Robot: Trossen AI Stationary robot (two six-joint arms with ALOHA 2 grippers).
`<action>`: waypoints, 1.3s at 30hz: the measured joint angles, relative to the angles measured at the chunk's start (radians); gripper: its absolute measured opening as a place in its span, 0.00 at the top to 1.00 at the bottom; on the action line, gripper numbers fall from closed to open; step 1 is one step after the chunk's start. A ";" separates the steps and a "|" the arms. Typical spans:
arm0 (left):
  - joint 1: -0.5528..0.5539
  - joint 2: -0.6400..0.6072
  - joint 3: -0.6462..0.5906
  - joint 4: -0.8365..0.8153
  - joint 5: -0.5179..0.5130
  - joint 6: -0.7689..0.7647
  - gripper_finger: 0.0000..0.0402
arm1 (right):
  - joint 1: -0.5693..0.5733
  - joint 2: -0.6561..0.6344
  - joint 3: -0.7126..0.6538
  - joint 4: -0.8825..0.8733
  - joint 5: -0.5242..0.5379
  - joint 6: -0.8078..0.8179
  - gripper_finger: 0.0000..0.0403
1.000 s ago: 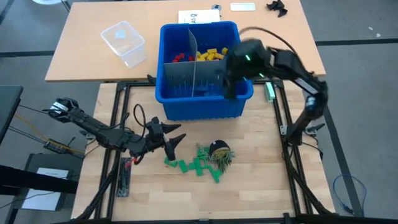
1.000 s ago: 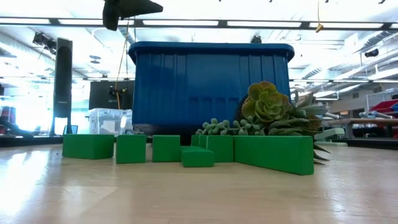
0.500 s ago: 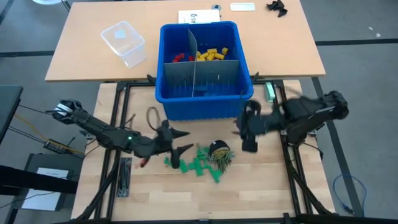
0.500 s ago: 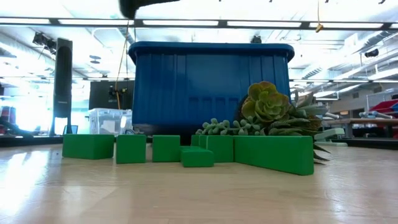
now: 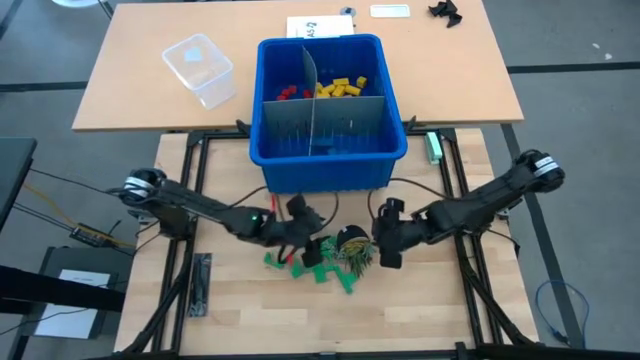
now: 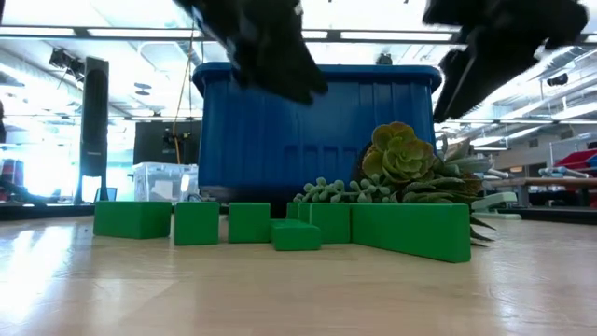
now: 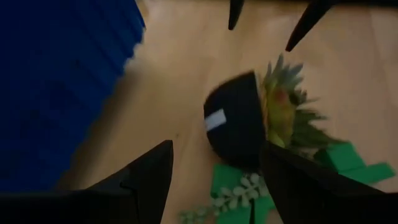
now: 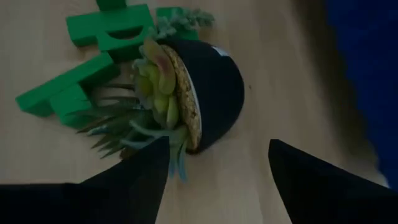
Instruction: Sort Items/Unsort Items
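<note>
Several green blocks (image 5: 318,266) are lying in a loose cluster on the wooden table (image 5: 420,300), in front of the blue bin (image 5: 330,165), and they are touching a small black pot (image 5: 349,238) tipped on its side with its fake succulent (image 5: 361,255) spilling over them; the red blocks (image 5: 289,92) and yellow blocks (image 5: 341,87) are sitting in separate rear compartments of the bin, kept apart by grey divider sheets (image 5: 315,125), which suggests green is the colour not yet sorted. Both arms are reaching down toward the cluster from opposite sides: the left gripper (image 5: 304,215) is still well above the green blocks and the pot, fingers spread and empty, while the right gripper (image 5: 385,238) is hanging beside the pot, likewise spread wide and gripping nothing, likely because the pot is lying in the way.
</note>
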 joint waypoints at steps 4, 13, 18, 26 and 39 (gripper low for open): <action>0.045 0.050 0.000 0.019 0.112 0.018 0.38 | -0.081 0.000 -0.090 0.180 -0.120 -0.076 0.35; 0.107 0.166 0.001 0.141 0.230 0.074 0.38 | -0.212 0.002 -0.173 0.345 -0.312 -0.217 0.42; 0.135 0.203 0.001 0.208 0.331 0.071 0.38 | -0.257 0.017 -0.211 0.428 -0.372 -0.274 0.34; 0.162 0.205 0.001 0.207 0.368 0.073 0.38 | -0.289 0.114 -0.267 0.639 -0.493 -0.333 0.24; 0.166 0.214 0.002 0.226 0.396 0.070 0.38 | -0.301 0.124 -0.259 0.633 -0.596 -0.301 0.51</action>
